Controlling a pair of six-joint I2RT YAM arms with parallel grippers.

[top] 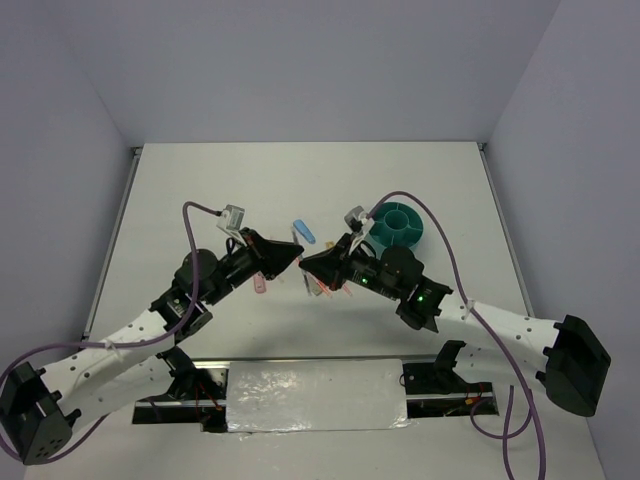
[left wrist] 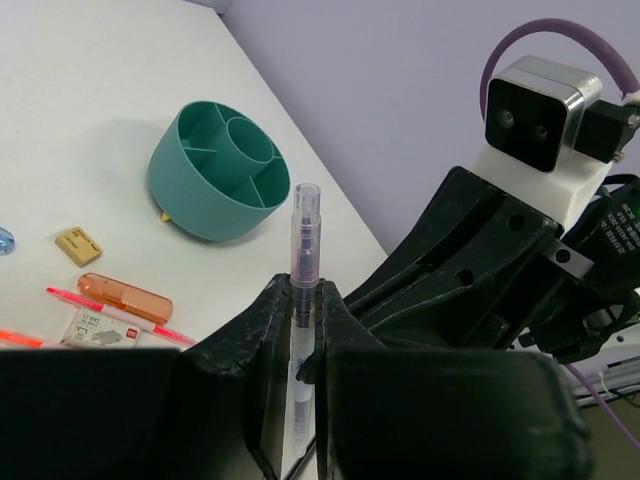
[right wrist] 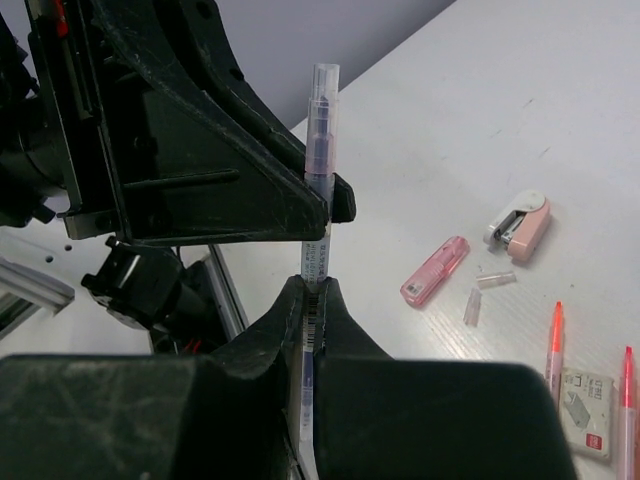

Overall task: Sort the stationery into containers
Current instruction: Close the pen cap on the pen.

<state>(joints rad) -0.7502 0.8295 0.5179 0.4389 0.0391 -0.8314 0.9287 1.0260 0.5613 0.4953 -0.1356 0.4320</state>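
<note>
At the centre of the top view we see the two arms meet tip to tip above the surface point(top: 200, 190). The left gripper point(left wrist: 305, 297) is closed on a grey pen point(left wrist: 305, 225), its fingers pressed against both sides of the barrel. The right gripper point(right wrist: 312, 292) is clamped on the same pen, just below the left one's grip in the right wrist view. The teal organiser cup point(left wrist: 215, 170) sits upper left in the left wrist view, with an orange oblong piece point(left wrist: 125, 297) and a tan block point(left wrist: 78, 245) below it.

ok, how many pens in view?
3. Grey pen gripped by left fingers and right fingers; two orange-red pens on table by white box. More may be hidden.
</note>
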